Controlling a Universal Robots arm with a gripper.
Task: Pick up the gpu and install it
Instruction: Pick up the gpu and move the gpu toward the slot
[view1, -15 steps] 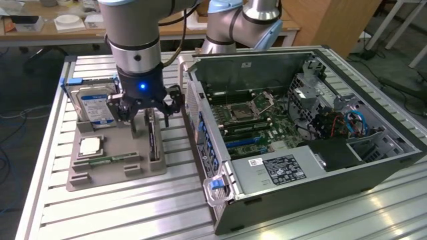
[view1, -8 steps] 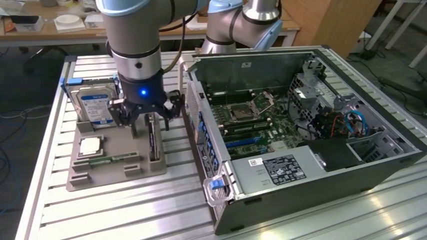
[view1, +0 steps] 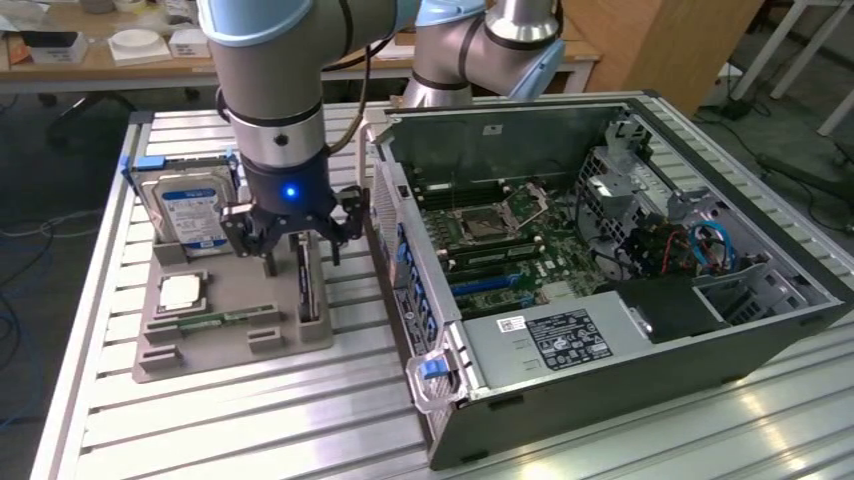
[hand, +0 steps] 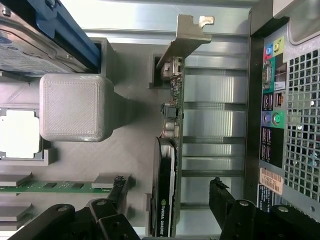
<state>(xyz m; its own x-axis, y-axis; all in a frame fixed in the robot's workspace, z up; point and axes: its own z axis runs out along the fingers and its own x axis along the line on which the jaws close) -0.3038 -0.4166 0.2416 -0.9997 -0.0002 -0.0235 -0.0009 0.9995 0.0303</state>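
The gpu (hand: 167, 165) is standing on its long edge in a slot of the gray holder tray (hand: 130, 150), along the tray's side nearest the open computer case (view1: 601, 250). Its silver bracket (hand: 187, 35) is sitting at the tray's hard-drive end. Standing upright like this, the card is offering both flat faces for a pinch, which is probably why the slot is there. The jaws are spread wide and holding nothing. They are hanging over the tray with a dark fingertip (hand: 120, 184) on each side of the card, apart from it, so the card is lying in the gap between them. The hard drive (view1: 194, 210), processor (view1: 183, 292) and memory stick (view1: 220, 322) are sitting in the tray's other pockets, and the tray is resting on the slatted worktop (view1: 267, 420)
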